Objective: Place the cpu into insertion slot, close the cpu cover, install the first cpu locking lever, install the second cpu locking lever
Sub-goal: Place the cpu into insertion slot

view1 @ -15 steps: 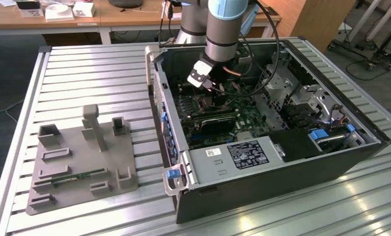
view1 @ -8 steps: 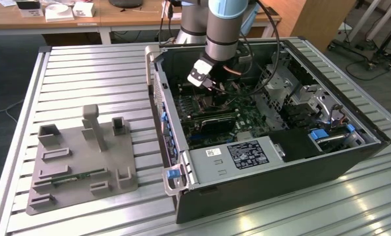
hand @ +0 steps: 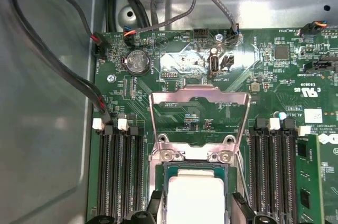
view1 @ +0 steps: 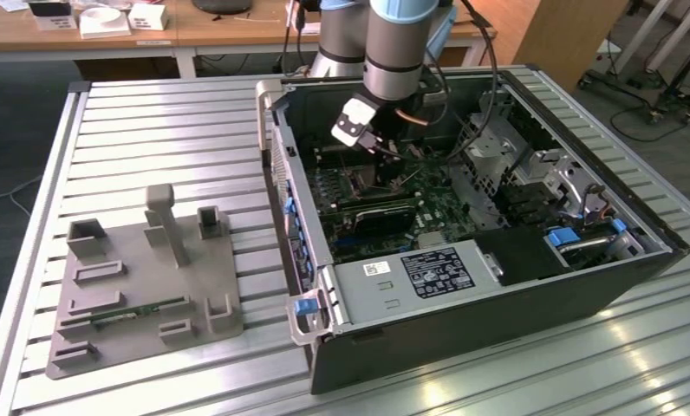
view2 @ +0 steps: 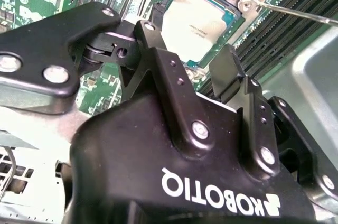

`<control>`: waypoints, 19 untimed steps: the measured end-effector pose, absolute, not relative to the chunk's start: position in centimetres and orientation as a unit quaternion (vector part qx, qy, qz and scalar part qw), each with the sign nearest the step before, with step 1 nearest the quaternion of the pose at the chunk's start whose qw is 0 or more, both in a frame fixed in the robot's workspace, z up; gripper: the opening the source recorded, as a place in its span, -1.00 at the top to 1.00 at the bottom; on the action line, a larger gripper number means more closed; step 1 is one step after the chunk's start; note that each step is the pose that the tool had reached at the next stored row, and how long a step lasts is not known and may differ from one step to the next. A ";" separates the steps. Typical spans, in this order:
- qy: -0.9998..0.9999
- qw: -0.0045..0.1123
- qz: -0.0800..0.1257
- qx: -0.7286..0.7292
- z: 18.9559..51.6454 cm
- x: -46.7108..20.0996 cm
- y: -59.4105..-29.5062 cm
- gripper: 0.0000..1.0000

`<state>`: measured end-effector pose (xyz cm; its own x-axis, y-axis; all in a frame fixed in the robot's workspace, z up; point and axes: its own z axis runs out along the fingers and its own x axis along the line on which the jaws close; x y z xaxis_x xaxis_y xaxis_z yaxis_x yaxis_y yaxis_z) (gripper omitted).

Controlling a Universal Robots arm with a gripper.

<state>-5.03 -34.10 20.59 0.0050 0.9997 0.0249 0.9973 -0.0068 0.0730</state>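
Observation:
The cpu (hand: 195,203) (view2: 198,20), a silvery square chip, lies flat in the insertion slot (hand: 166,168) on the green board. The cpu cover (hand: 199,97), a thin metal frame with a square window, stands swung up and open beyond the slot. My gripper (hand: 196,205) (view2: 185,42) (view1: 374,143) hovers just above the chip. It is open, with one black finger (view2: 163,60) on each side of the chip and a small gap to it. A thin locking lever (view2: 296,12) juts out past the slot's corner.
The board sits inside an open computer case (view1: 484,260) on a slatted metal table. Long black memory slots (hand: 119,176) flank the socket on both sides. Dark cables (hand: 79,81) loop along the case wall. A grey fixture plate (view1: 148,286) lies at the exterior view's left.

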 end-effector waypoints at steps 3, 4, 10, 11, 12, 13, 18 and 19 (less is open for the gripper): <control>0.705 0.017 0.034 0.709 21.1 -5.0 -34.1 -0.23; 0.704 0.017 0.034 0.709 21.3 -5.0 -34.1 -0.23; 0.705 0.016 0.034 0.709 22.2 -5.0 -34.1 -0.20; 0.705 0.016 0.034 0.709 22.3 -5.0 -34.1 -0.07; 0.705 0.016 0.033 0.709 22.4 -5.0 -34.1 0.05; 0.705 0.016 0.033 0.709 22.5 -5.0 -34.1 0.05; 0.705 0.016 0.033 0.709 22.6 -5.0 -34.1 0.52; 0.705 0.016 0.033 0.709 22.6 -5.0 -34.1 0.64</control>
